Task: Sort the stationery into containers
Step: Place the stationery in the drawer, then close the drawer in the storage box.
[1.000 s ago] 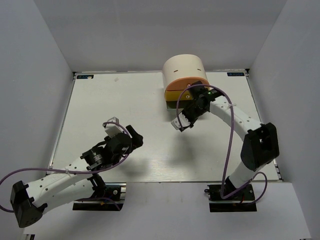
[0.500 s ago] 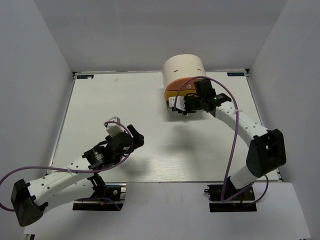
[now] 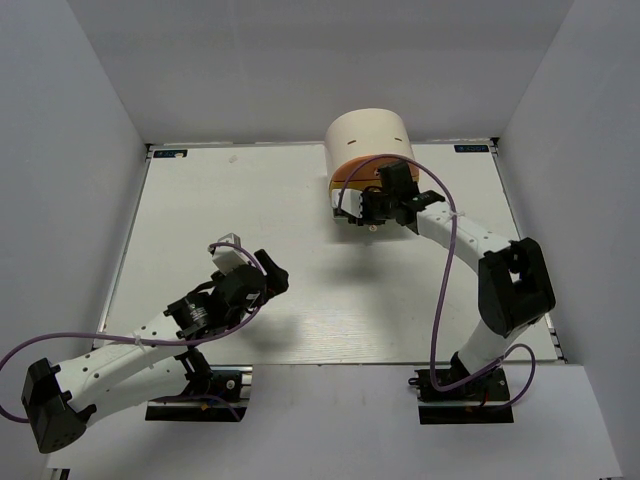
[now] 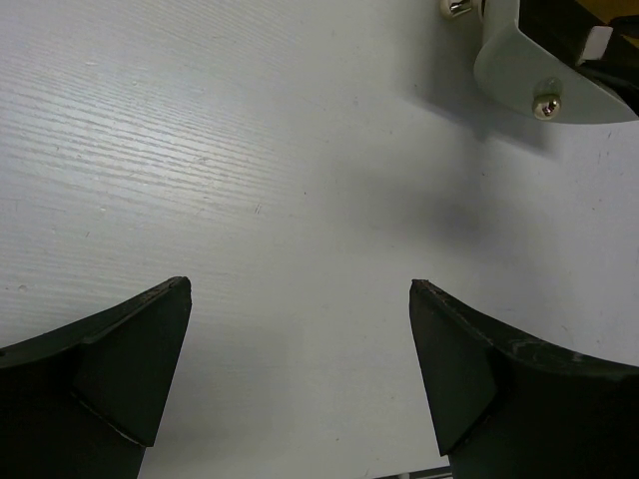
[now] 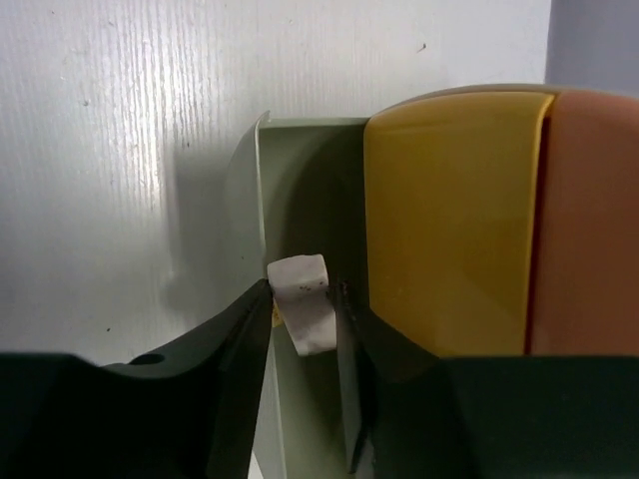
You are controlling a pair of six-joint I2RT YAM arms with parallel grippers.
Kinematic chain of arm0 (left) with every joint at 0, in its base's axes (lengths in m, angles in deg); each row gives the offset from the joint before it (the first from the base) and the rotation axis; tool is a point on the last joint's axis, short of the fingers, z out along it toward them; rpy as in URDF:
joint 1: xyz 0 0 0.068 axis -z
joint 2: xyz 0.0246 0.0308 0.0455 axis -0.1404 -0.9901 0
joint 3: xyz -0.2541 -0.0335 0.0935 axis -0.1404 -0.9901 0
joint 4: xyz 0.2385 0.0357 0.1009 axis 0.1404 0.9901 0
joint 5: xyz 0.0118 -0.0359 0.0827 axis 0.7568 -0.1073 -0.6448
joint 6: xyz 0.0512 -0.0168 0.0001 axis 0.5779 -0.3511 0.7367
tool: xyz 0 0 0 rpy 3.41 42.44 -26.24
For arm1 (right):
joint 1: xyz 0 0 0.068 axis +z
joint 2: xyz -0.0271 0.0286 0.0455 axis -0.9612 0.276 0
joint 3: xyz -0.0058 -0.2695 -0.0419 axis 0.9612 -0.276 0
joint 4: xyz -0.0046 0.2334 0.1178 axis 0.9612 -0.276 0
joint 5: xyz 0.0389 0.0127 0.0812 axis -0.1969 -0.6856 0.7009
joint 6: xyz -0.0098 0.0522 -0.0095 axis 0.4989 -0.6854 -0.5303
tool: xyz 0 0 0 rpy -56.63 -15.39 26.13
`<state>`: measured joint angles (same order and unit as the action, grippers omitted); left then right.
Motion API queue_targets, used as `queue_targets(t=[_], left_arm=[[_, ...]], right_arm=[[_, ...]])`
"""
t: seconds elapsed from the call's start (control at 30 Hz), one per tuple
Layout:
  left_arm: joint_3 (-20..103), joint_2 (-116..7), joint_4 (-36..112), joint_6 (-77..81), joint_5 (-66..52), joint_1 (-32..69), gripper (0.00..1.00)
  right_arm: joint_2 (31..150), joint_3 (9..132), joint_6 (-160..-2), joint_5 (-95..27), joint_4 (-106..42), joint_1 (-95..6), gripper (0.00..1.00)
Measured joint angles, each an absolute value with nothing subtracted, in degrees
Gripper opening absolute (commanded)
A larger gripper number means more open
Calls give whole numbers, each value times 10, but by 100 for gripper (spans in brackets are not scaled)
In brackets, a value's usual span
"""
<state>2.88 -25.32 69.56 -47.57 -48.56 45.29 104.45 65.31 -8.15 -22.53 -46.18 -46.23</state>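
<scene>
Jaws of left gripper (image 4: 298, 291) stood spread over bare table (image 4: 250, 150), nothing between them. In the overhead view it sat lower left, well apart from the organiser (image 3: 368, 140) at upper centre. No risk judged on that side while it idled.

Right gripper (image 5: 302, 291), centre of its wrist view, pinched a whitish eraser (image 5: 303, 321) by the lower part, with the upper end poking past the fingertips. Eraser hung over the open green drawer (image 5: 300, 185), just inside that drawer's left wall, with the yellow drawer (image 5: 449, 220) front just to the right. No other stationery showed in any view.

Risks, as judged:
- Eraser was close to the left wall. A release with any leftward drift could land it on the rim and bounce it onto the table.
- Height above the drawer floor could not be told. A high drop could let the small block hop out.
- Fingertips were near the wall and the yellow front. A further push could nudge the drawer or shove the organiser.
- Eraser could cling to one pad on opening and get carried off.
</scene>
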Motion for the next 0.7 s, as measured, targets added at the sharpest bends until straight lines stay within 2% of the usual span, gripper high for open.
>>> queue_targets(t=[0.1,0.27,0.33,0.37,0.4,0.43,0.7], left_arm=[[29,-253,696,-476,-485,453,100],[29,-253,696,-476,-484,453,100],[29,-253,696,-477,-484,453,100],[29,-253,696,-477,-484,453,100],[29,-253,696,-477,-484,453,100],[29,-253,696,-477,-484,453,100],[29,-253,695,-477,-484,453,100]], right_arm=[[1057,653,-89,-236,-456,-462,49],[1058,653,-96,-239,-442,-462,51],[1056,649,-99,-239,-435,-462,33],[1053,645,-102,-238,-434,-462,21],[1050,643,-104,-236,-435,-462,5],[1047,642,-108,-231,-435,-463,0],[1025,642,-92,-170,-481,-466,0]])
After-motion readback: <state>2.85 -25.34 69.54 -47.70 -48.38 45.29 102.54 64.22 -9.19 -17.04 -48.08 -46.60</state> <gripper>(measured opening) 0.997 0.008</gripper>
